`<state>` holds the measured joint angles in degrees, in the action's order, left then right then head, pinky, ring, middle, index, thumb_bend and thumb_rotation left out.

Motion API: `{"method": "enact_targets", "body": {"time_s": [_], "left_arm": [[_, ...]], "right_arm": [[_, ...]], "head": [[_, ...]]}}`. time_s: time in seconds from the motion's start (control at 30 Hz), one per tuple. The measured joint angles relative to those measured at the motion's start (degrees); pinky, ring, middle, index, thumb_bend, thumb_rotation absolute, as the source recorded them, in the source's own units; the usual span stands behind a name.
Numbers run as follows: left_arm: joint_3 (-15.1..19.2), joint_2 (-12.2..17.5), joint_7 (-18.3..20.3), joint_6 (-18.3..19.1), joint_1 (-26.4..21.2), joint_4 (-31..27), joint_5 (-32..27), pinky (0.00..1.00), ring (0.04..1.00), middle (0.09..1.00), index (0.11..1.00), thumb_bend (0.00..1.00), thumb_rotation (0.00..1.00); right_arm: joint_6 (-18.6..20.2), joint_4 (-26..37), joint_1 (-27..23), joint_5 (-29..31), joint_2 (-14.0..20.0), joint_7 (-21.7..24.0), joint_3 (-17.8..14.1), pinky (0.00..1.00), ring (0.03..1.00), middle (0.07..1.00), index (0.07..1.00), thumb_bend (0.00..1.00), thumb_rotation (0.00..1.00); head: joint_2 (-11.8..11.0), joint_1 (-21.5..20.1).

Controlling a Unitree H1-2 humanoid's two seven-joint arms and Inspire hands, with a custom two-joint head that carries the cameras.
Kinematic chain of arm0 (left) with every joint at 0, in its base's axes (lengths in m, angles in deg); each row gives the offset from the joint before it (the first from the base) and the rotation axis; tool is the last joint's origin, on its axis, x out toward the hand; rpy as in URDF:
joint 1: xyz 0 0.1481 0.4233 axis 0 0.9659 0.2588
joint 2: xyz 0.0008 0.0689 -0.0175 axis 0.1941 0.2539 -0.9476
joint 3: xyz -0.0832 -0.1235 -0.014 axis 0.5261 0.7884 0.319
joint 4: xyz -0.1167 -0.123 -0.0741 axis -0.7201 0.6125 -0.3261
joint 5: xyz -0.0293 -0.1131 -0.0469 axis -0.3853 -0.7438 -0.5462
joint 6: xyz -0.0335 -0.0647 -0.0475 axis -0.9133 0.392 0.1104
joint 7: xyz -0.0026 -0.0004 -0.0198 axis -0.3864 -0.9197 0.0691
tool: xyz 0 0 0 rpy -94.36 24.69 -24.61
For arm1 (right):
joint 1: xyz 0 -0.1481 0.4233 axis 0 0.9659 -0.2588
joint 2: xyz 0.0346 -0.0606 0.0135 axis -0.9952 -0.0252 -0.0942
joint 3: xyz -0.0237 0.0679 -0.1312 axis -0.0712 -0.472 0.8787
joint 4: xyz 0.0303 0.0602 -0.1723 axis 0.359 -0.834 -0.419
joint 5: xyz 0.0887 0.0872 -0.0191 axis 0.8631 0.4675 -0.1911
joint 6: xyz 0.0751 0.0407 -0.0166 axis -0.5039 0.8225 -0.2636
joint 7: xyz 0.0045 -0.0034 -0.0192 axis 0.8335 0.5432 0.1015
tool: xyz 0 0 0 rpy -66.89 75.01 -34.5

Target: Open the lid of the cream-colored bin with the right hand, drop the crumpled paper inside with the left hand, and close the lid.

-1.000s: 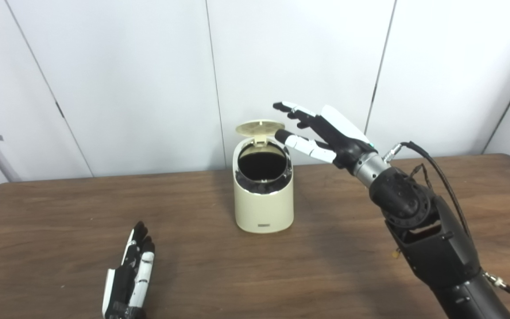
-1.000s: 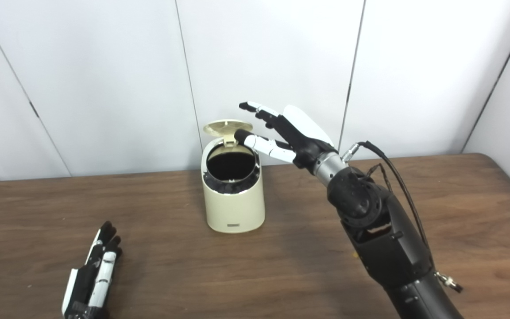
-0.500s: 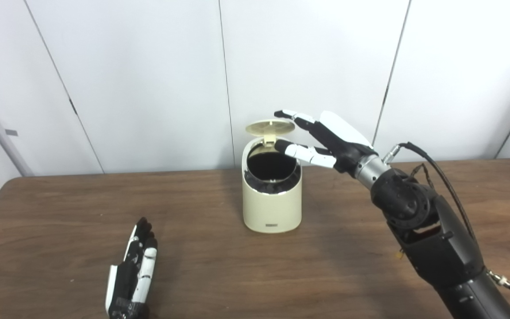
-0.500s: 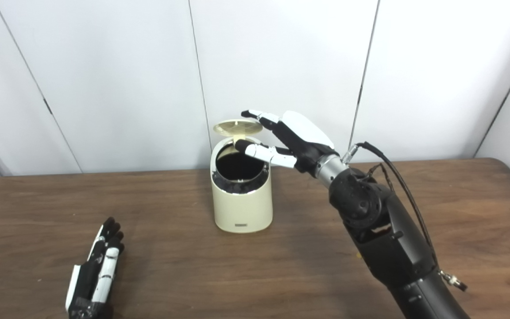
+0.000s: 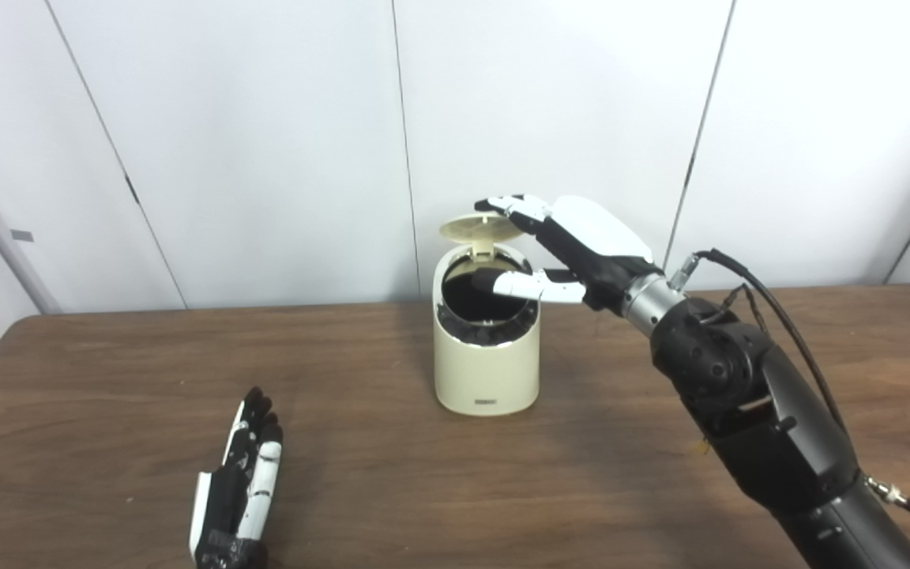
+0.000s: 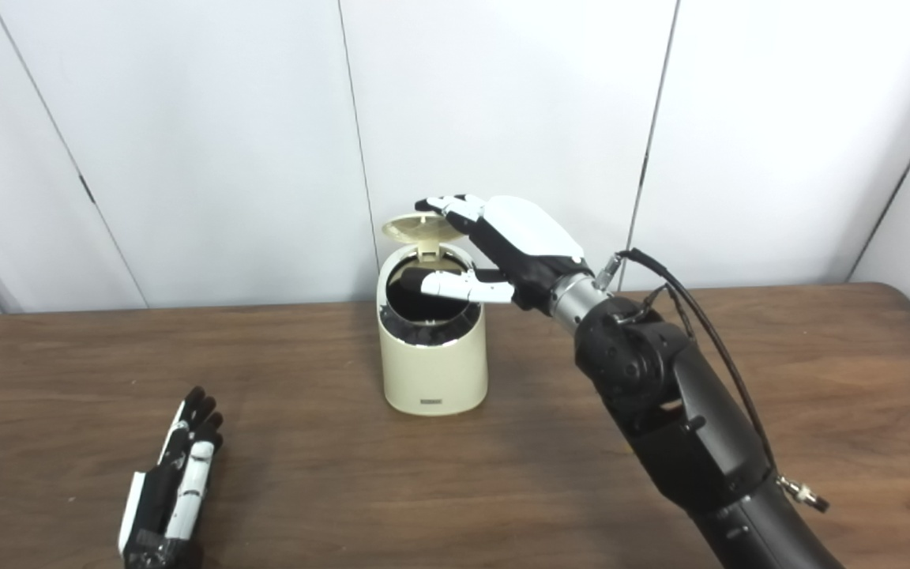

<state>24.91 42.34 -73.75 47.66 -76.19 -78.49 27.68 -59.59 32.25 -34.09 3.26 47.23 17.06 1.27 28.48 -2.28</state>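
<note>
The cream-colored bin [image 5: 487, 363] stands near the middle of the table with its round lid [image 5: 480, 229] tipped up at the back, the dark inside showing. My right hand [image 5: 573, 249] is open over the bin: its fingers [image 5: 512, 206] lie on the top of the raised lid and its thumb reaches across the bin's mouth. My left hand [image 5: 238, 486] is held upright and open above the table at the front left, holding nothing. No crumpled paper shows in either view.
The brown wooden table [image 5: 107, 395] runs the width of the picture, with a white panelled wall [image 5: 265, 142] close behind the bin. A black cable [image 5: 755, 284] loops off my right forearm.
My right hand has moved left and down, from beside the lid to over it, its fingers now on the lid's top. The camera shifted between the earliest frames and now. The left hand has not moved.
</note>
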Motion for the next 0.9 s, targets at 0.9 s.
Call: {"method": "enact_targets", "body": {"time_s": [0.9], "left_arm": [[-0.1, 0.4, -0.2, -1.8, -1.8, 1.9, 0.7, 1.0, 1.0, 0.99, 1.0, 0.48, 0.74]], "right_arm": [[-3.0, 2.5, 3.2, -7.3, 2.3, 3.1, 1.5, 0.95, 1.0, 0.938, 0.911, 0.58, 0.95]], "head": [[0.8, -0.4]]}}
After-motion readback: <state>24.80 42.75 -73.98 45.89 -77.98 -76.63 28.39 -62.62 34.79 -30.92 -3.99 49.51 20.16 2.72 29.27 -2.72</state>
